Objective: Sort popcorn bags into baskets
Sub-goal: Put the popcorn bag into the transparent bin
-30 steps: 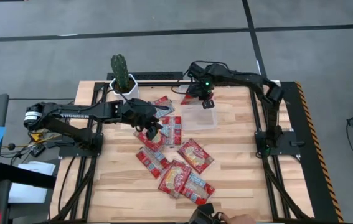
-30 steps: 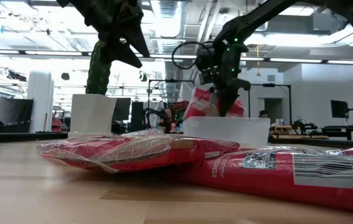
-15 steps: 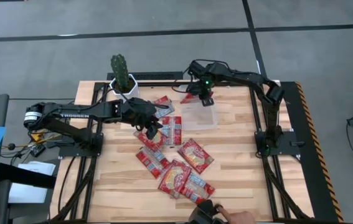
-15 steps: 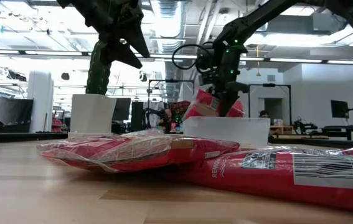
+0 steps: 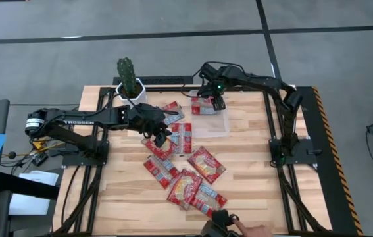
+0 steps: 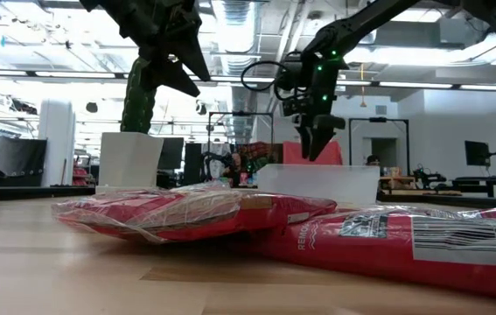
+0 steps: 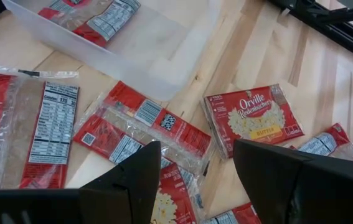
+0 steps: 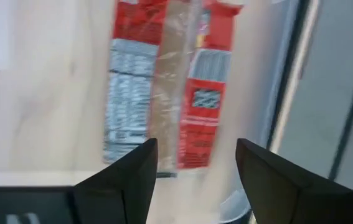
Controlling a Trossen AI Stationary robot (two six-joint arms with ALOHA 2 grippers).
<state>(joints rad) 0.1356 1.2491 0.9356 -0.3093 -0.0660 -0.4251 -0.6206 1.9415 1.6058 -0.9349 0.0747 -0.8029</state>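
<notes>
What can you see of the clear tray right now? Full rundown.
The clear tray is a shallow rectangular tub of frosted, see-through plastic with rounded corners, sitting flat on the wooden table near its far edge. One red popcorn bag lies inside at the far end, back side up; the rest looks unfilled. The right gripper, open, is above it, not touching.
</notes>
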